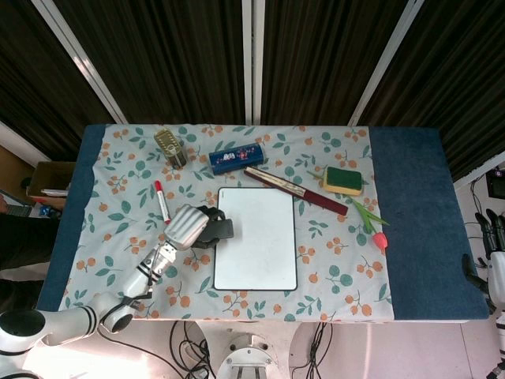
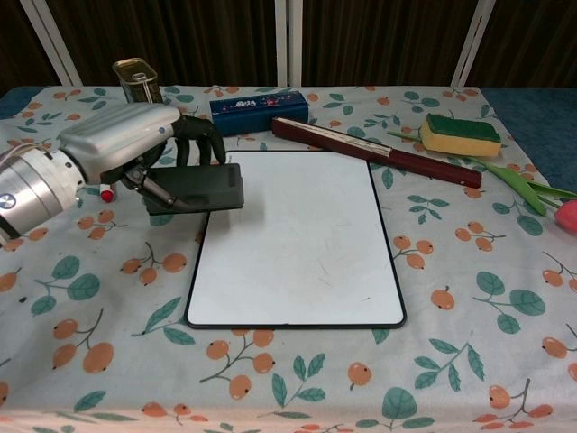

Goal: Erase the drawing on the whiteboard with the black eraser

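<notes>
The whiteboard (image 1: 260,249) (image 2: 297,248) lies flat at the table's middle, its surface white with only faint specks. My left hand (image 1: 185,225) (image 2: 122,144) holds the black eraser (image 1: 222,230) (image 2: 200,188) just past the board's upper left corner, over the cloth. In the chest view the eraser's right end overlaps the board's left edge. My right hand (image 1: 494,257) hangs far off the table's right side with its fingers spread and nothing in them.
A red marker (image 1: 162,202) lies left of my left hand. A tin can (image 1: 170,147) (image 2: 141,79), a blue box (image 1: 237,158) (image 2: 259,106), a dark red stick (image 1: 296,191) (image 2: 379,152), a green-yellow sponge (image 1: 343,180) (image 2: 460,133) and a tulip (image 1: 372,225) ring the board's far and right sides.
</notes>
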Motion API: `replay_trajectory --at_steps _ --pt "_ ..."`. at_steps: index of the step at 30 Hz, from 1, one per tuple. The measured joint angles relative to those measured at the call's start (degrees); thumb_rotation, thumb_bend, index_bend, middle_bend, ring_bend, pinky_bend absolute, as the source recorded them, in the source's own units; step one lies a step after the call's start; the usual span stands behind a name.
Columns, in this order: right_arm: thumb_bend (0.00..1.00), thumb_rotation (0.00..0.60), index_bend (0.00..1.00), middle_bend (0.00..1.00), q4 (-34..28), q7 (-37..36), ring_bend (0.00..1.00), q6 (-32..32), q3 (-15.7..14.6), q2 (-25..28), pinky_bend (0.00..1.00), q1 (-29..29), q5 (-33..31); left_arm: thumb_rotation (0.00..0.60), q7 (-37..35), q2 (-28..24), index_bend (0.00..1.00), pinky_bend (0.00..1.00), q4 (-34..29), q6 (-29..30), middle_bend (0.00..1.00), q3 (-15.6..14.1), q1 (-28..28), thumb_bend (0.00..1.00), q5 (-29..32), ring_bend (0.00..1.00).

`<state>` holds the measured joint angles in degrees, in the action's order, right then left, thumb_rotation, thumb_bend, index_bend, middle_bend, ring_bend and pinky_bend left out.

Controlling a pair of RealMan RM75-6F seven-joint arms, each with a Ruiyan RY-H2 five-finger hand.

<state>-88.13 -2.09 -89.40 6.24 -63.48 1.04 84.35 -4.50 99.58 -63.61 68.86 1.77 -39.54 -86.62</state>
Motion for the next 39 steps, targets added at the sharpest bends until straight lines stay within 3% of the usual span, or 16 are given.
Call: replay_trajectory --at_steps 9,17,23,28,35,39 --pt "0.38 0.6 0.0 0.0 0.13 0.2 0.0 0.15 -0.15 -0.1 0.0 0.04 0.06 0.6 -12.95 -0.16 0.52 0.79 12.23 4.48 0.61 -2.29 6.01 0.51 -0.9 0.63" --pt "0.38 0.6 0.0 0.0 0.15 0.88 0.0 1.04 -0.43 -0.63 0.0 0.37 -0.11 0.6 -14.41 1.35 0.45 0.76 14.32 5.56 0.58 -2.66 7.42 0.44 -2.36 0.6" --pt "0.38 0.6 0.0 0.0 -0.06 0.88 0.0 0.81 -0.12 -0.55 0.0 0.24 -0.7 0.6 -14.71 1.67 0.19 0.56 15.24 5.73 0.35 -2.92 7.56 0.24 -3.54 0.37" --pt "0.38 0.6 0.0 0.0 -0.26 1.13 0.0 0.94 -0.14 -0.63 0.0 0.28 -0.76 0.6 -13.62 1.22 0.17 0.48 14.85 5.31 0.28 -3.0 7.58 0.12 -3.95 0.26" --pt "0.38 0.6 0.0 0.0 -0.37 1.08 0.0 0.49 -0.11 -0.61 0.0 0.2 -0.48 0.6 -11.98 -0.27 0.14 0.32 12.12 6.41 0.22 -2.66 8.12 0.09 -4.26 0.18" --pt "0.38 0.6 0.0 0.0 -0.22 0.79 0.0 0.2 -0.23 -0.54 0.0 0.14 0.05 0.573 -9.12 -3.34 0.14 0.23 6.63 8.72 0.19 -2.01 9.05 0.09 -4.23 0.13"
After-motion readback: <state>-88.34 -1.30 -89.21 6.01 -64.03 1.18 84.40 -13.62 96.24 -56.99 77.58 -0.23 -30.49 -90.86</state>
